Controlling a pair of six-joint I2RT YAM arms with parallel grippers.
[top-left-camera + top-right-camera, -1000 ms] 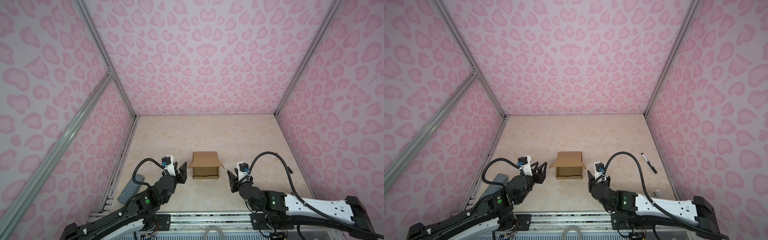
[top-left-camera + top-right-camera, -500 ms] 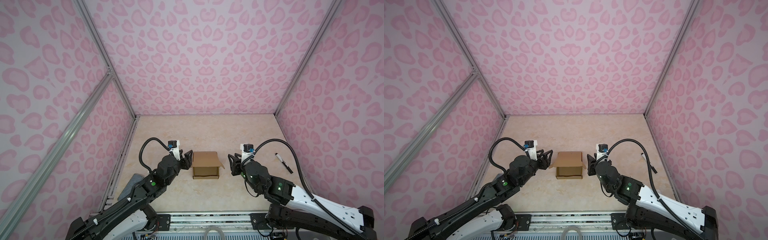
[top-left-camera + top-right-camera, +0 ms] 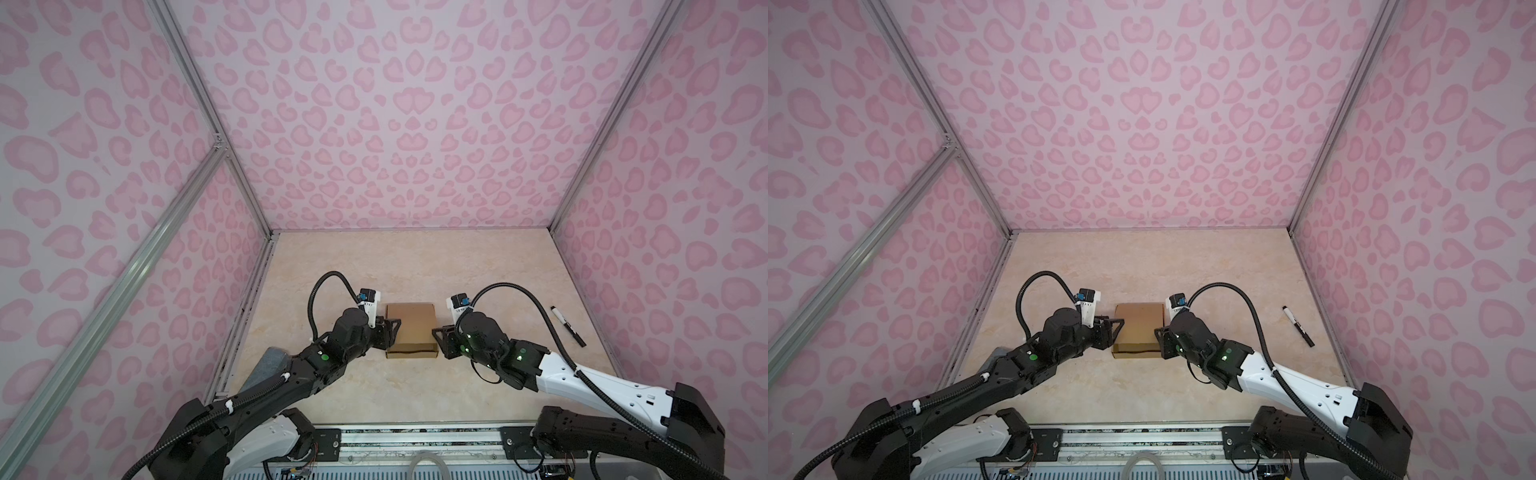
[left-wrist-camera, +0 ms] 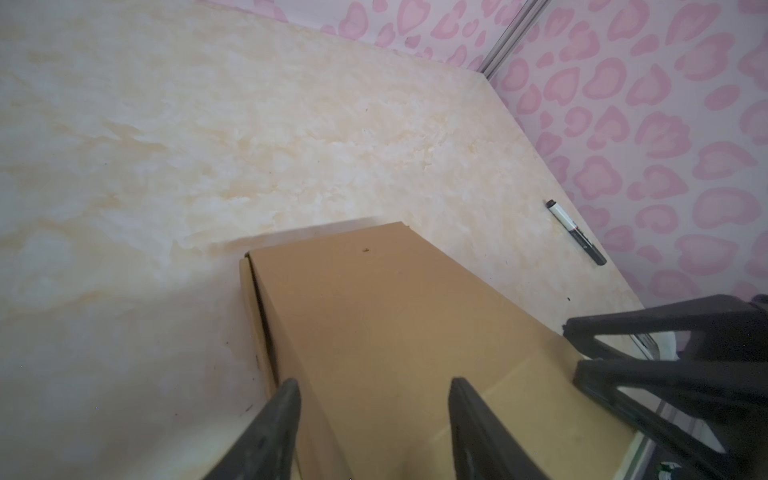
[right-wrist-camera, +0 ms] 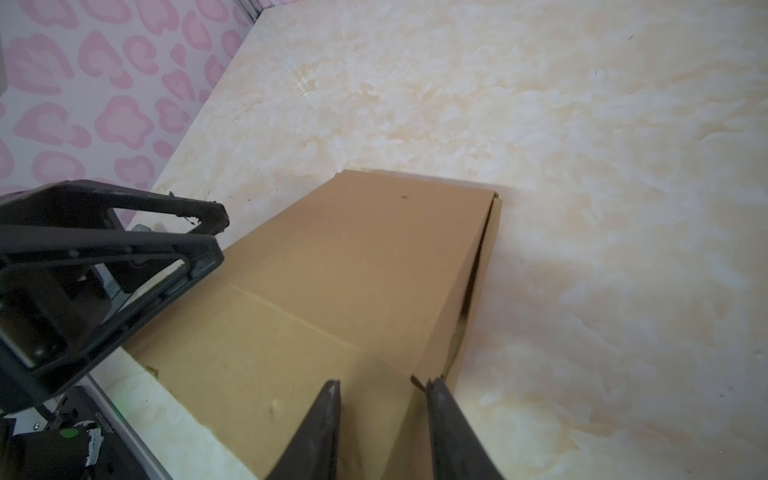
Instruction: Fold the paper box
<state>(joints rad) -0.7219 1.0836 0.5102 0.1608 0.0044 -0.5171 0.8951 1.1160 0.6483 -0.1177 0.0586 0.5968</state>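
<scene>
A small shallow carton of plain brown corrugated cardboard, the paper box (image 3: 411,328), sits flat on the beige marbled table (image 3: 415,266), a little below the middle of the frame in both top views. Its lid is folded down and its top face is smooth. A thin dark slit runs along the front wall in a top view (image 3: 1139,328).

The left gripper (image 3: 390,334) is at the box's left side, in the lower centre of the frame. Its black fingers point towards the cardboard and the tips are touching or just beside it. The left wrist view shows its jaws spread wide (image 4: 376,384), with the box's long upper edge running between the two fingers and nothing clamped.

The right gripper (image 3: 436,338) mirrors it at the box's right side. In the right wrist view its jaws (image 5: 382,384) are parted more narrowly and straddle a near corner of the box. One fingertip (image 5: 432,388) is beside a small torn tab of cardboard. I cannot tell whether the fingers press on the board. A narrow dark gap shows there between the lid's side flap and the wall.

A black marker pen with a white band (image 3: 568,326) lies at the right of the frame, well apart from the box and near the pink patterned wall (image 3: 395,124). A grey felt block (image 3: 270,361) shows at the lower left, partly hidden by the left arm.
</scene>
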